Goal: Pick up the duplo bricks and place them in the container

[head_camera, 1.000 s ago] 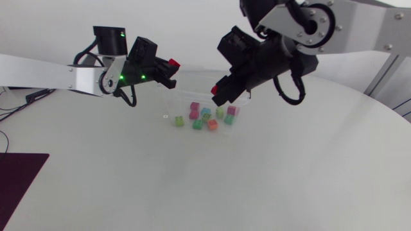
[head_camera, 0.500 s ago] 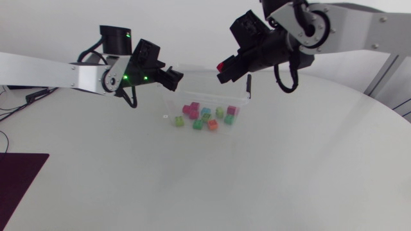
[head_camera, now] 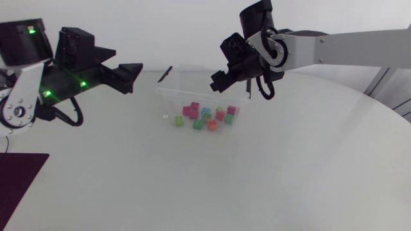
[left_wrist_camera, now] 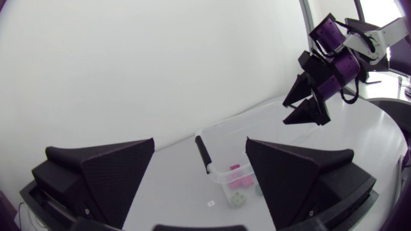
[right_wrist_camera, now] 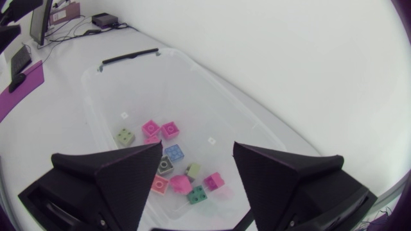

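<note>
Right end effector (right_wrist_camera: 197,147) gapes above the container (right_wrist_camera: 128,96) — duplo bricks (right_wrist_camera: 170,130) lie inside.

The left arm (head_camera: 16,102) comes in from the left side. The left gripper (head_camera: 131,76) points toward the middle, its two fingers spread wide. The right arm (head_camera: 347,48) stretches in from the right with its wrist bent downward. The right gripper (head_camera: 217,82) points down, and its fingers are also wide apart.

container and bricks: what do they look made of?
Container: clear, probably thin plastic, since the bricks show through its walls. Its black handle is opaque.
Bricks: probably opaque moulded plastic, in solid bright colours with studs on top. Gloss is too small to judge.
</note>
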